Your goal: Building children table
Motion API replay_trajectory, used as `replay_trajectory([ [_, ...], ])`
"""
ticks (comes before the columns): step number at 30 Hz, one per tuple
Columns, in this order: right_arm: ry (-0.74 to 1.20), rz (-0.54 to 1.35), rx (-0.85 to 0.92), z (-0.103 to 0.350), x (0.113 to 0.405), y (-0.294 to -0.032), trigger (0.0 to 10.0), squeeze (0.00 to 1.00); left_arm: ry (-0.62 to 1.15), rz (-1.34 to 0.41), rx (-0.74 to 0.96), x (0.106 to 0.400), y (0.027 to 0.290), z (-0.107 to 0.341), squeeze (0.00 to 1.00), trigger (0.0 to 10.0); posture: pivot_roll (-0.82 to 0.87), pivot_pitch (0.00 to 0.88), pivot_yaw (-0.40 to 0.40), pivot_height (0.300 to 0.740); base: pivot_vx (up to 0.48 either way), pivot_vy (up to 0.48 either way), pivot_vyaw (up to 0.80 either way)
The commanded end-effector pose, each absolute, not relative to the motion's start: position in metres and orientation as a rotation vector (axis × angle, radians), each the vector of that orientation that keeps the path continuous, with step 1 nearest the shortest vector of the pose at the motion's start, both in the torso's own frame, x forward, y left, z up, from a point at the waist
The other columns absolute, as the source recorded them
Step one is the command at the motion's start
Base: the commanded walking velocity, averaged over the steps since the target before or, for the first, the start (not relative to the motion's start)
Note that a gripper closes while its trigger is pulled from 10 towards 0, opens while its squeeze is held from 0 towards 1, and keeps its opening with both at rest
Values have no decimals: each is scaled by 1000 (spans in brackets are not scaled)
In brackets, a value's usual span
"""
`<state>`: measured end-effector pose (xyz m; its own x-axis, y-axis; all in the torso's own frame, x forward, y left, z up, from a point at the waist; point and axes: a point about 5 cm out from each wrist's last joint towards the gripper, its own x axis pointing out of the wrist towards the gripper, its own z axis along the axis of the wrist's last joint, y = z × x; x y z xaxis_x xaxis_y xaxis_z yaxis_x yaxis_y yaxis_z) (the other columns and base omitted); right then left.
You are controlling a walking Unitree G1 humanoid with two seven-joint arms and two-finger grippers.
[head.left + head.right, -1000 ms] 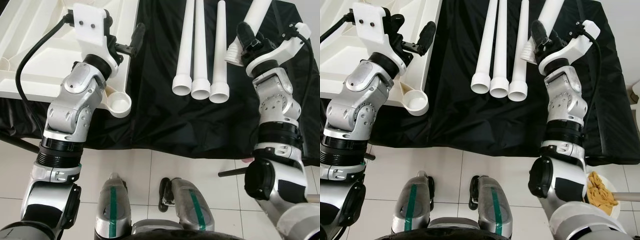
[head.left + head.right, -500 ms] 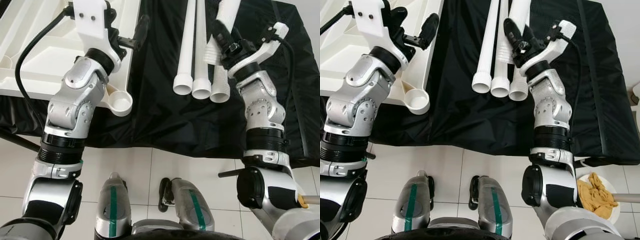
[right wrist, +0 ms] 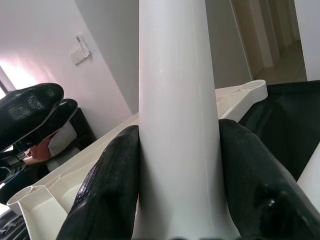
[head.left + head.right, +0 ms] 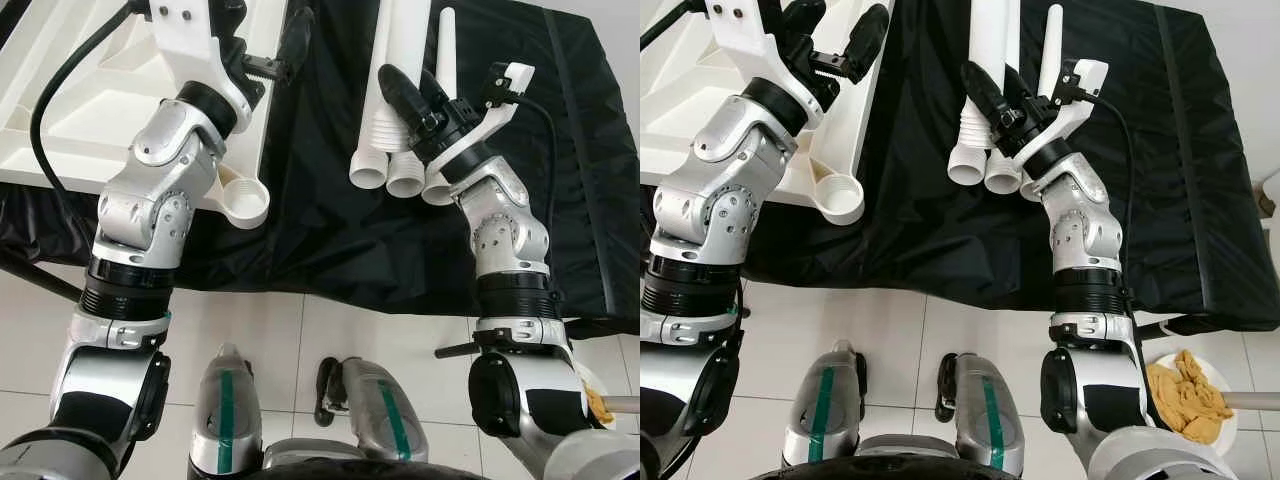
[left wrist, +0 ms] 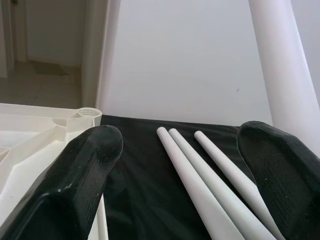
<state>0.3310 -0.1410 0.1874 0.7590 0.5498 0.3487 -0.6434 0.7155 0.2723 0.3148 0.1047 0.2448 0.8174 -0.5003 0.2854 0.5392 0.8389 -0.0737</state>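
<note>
The right gripper [image 4: 992, 95] is pinching a white table leg [image 3: 177, 115] near its threaded, ribbed end, one black finger [image 3: 112, 185] pressing on each side of the tube, and the leg is moving left above the three other legs [image 4: 400, 175] that are lying side by side on the black cloth [image 4: 330, 230]. The left gripper [image 4: 270, 55] is hovering with its fingers [image 5: 82, 177] spread wide and holding nothing, just past the edge of the upturned white tabletop [image 4: 90, 110], whose round corner socket [image 4: 240, 203] is sitting at the near corner, close to the open ends of the loose legs. Judging by the hollow ends, these legs are likely light, thin-walled plastic tubes: stiff enough to keep straight when lifted by one end, but smooth and slightly tapering, so they are probably prone to slipping or twisting between the pads. A hold close to the wide threaded end, as here, is giving good control over the end that must enter the socket, though the long free part is acting as a lever and could swing if moved fast. The threads themselves look easy to cross or scuff, so the pads are better placed just above the ribs than on them. The tabletop looks broad, rigid and light as well, likely to slide on the cloth when a leg is being screwed in, so the empty left gripper seems well placed to steady its rim beside the socket.
</note>
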Motion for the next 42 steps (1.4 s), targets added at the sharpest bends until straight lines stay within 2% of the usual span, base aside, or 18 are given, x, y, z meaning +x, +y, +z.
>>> replay_trajectory([
  [1, -289, 705, 353, 193, 328, -141, 10000, 0, -295, -829, -181, 303, 89, 254, 1000, 10000, 127, 0, -109, 740, 0, 0, 0],
  [11, -292, 769, 304, 191, 325, -136, 10000, 0, -259, -986, -272, 295, 78, 259, 1000, 10000, 127, 0, -105, 740, 0, 0, 0],
  [12, -287, 788, 286, 189, 324, -134, 10000, 0, -254, -1015, -286, 293, 75, 262, 0, 10000, 128, 0, -105, 740, 0, 0, 0],
  [27, -243, 970, 215, 181, 313, -119, 10000, 0, -258, -1201, -340, 290, 69, 286, 0, 10000, 127, 10, -92, 740, 0, 0, 0],
  [42, -200, 1148, 145, 174, 298, -109, 10000, 0, -186, -1196, -335, 302, 67, 292, 0, 10000, 124, 18, -87, 740, 0, 0, 0],
])
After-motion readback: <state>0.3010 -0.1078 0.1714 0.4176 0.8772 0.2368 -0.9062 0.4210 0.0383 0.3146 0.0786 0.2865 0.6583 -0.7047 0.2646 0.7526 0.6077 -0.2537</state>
